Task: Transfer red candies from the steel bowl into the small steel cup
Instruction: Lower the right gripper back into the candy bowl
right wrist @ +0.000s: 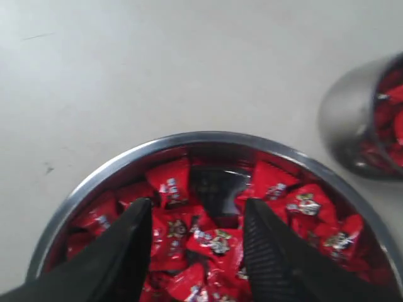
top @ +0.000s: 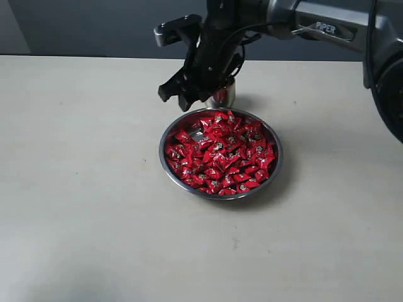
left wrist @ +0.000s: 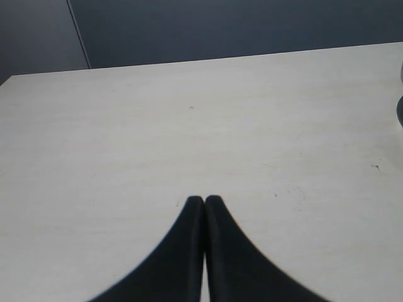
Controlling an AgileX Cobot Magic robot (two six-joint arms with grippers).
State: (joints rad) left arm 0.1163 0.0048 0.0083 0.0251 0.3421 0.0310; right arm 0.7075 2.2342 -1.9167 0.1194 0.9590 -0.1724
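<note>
The steel bowl point(top: 221, 197) sits mid-table, heaped with red candies point(top: 220, 151). Just behind it stands the small steel cup point(top: 224, 96), partly hidden by my right gripper point(top: 175, 97). That gripper hangs open over the bowl's back-left rim. In the right wrist view the right gripper point(right wrist: 196, 207) is open above the red candies point(right wrist: 214, 242), with nothing held between its fingers. The bowl's rim point(right wrist: 189, 138) curves below it. The cup point(right wrist: 352, 119) stands beside the bowl with red candies point(right wrist: 387, 119) inside. My left gripper point(left wrist: 204, 200) is shut and empty over bare table.
The pale table point(top: 75, 189) spreads wide around the bowl on all sides. The right arm point(top: 327, 28) reaches in from the upper right. A dark wall runs behind the table's far edge point(left wrist: 220, 58).
</note>
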